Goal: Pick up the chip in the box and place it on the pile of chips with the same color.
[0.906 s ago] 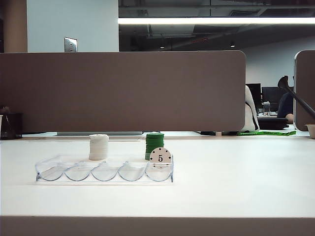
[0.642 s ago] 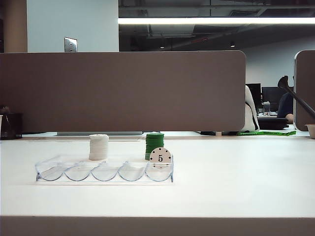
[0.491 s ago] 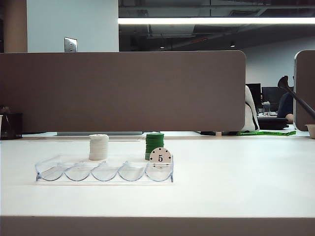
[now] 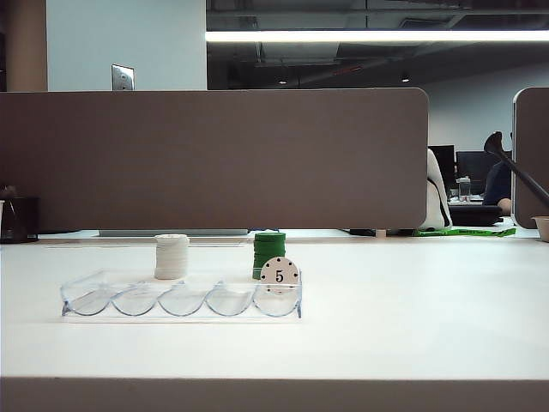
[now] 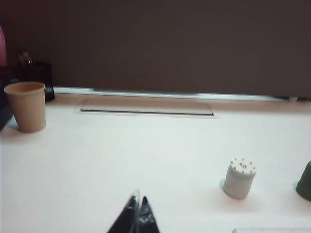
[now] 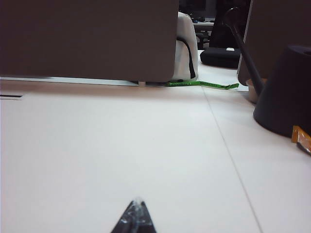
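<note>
A white chip (image 4: 280, 273) marked "5" stands on edge in the rightmost slot of the clear box (image 4: 154, 300) in the exterior view. Behind the box stand a white pile of chips (image 4: 171, 256) and a green stack (image 4: 269, 252). The left wrist view shows the white pile (image 5: 240, 178) and a sliver of the green stack (image 5: 305, 182), both well ahead of my left gripper (image 5: 138, 199), which is shut and empty. My right gripper (image 6: 137, 202) is shut too, over bare table, far from the chips. Neither gripper shows in the exterior view.
A tan paper cup (image 5: 27, 106) stands on the table in the left wrist view. A large dark cone-shaped object (image 6: 286, 92) and a bowl (image 6: 254, 90) sit in the right wrist view. A brown partition (image 4: 214, 159) runs along the table's far edge.
</note>
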